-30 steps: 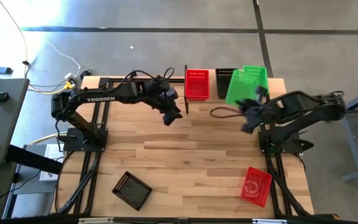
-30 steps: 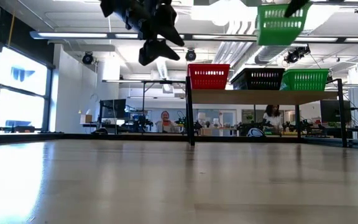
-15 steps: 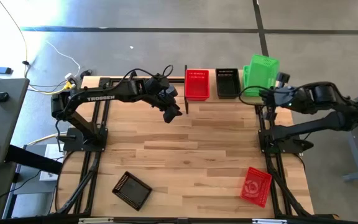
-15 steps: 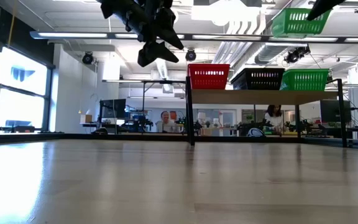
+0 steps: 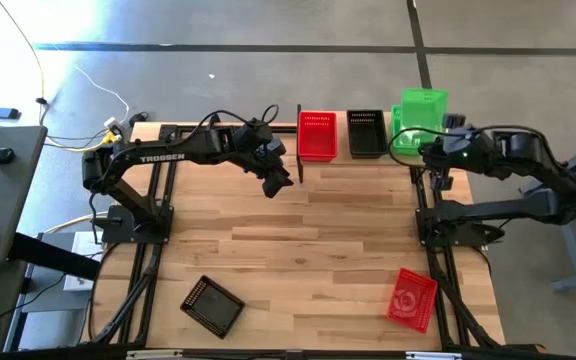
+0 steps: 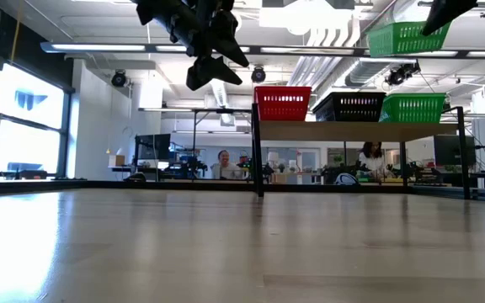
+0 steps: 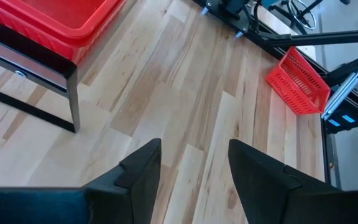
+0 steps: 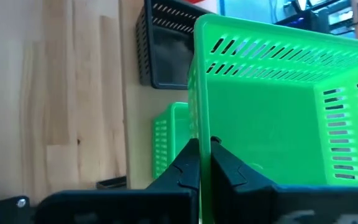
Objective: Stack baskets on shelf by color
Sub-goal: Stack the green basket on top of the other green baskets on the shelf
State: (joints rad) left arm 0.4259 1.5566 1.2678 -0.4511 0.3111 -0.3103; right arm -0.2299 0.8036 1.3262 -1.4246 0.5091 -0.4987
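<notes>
My right gripper is shut on a green basket and holds it in the air over the right end of the shelf. Directly below it a second green basket stands on the shelf, beside a black basket and a red basket. Another black basket and another red basket lie on the tabletop near its near edge. My left gripper hangs open above the table, just in front of the shelf's left end. My right gripper pinches one side wall of the green basket at its rim, one finger inside the basket and one outside. The fingers come from the table's right side, slanting down. The basket is lifted clear, opening upward and nearly level, above the green basket on the shelf.
The shelf's black frame leg stands close to my left gripper. Bare planks lie between the shelf and the two baskets near the table's near edge. People show in the room beyond the table.
My right gripper has carried the green basket toward the table's far right corner, from in front of the shelf to over its right end. The basket has turned from steeply tilted to nearly level. It stays shut on the basket.
</notes>
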